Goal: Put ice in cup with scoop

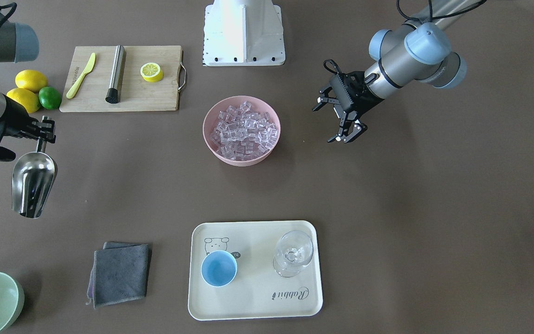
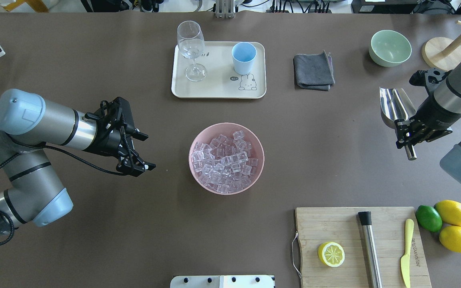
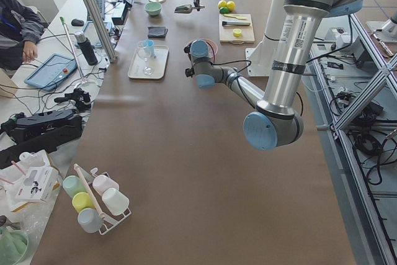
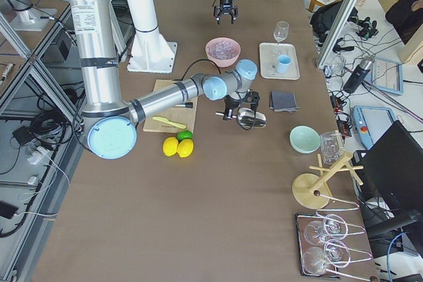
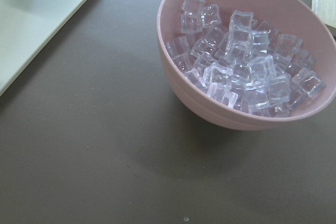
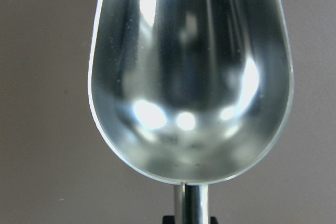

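Overhead, front views opposed — sharing pink bowl [image 1: 241, 160], wrist cameras close

Wine glass [image 2: 191, 50] stands near cup [image 2: 243, 58] on tray [image 2: 214, 88].

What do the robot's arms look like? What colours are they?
The left arm and the right arm are shiny silver-grey tubes with rounded light-blue caps at the joints. Each ends in a black end effector with two thin fingers: the left end effector and the right end effector. A black cable loops along the left arm.
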`<state>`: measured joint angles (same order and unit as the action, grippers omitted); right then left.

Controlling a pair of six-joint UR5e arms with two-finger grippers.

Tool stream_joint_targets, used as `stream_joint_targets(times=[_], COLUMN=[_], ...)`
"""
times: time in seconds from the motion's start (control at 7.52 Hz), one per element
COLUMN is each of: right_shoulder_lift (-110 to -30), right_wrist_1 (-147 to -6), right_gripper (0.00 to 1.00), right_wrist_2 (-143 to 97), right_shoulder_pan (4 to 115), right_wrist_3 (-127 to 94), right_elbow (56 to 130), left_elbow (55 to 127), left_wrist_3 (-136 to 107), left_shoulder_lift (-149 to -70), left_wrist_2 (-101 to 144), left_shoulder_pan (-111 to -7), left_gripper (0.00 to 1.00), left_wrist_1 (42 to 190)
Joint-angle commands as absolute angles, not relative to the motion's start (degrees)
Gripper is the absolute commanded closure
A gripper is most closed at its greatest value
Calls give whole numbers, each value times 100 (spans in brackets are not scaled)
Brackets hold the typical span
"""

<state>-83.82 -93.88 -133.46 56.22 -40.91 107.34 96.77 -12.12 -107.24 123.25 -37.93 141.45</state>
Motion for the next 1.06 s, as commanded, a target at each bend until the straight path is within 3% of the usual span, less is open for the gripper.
stream_joint_targets(times=[0.0, 0.27, 0.66, 0.93], right_shoulder_lift=[-8394, -8393, -8490, -8011], right_wrist_1=[-10177, -10186, -10239, -11558], right_gripper=[100, 100, 100, 100], right_wrist_2=[-13307, -13298, -12974, -12274], right_shoulder_pan=[5835, 5976, 5959, 5461], right_wrist_3=[-3274, -2203, -640, 601], right_elbow=[11652, 11916, 12445, 12935], left_elbow=[8837, 8247, 7938, 7718], left_wrist_3=[-1195, -412, -149, -210], left_shoulder_lift=[-11020, -11284, -11355, -11425], left_wrist_2=[11737, 11427, 11189, 11180], left_shoulder_pan=[-3378, -3278, -3121, -3094], left_gripper=[2, 2, 2, 2], left_wrist_1=[15682, 16231, 16986, 17330])
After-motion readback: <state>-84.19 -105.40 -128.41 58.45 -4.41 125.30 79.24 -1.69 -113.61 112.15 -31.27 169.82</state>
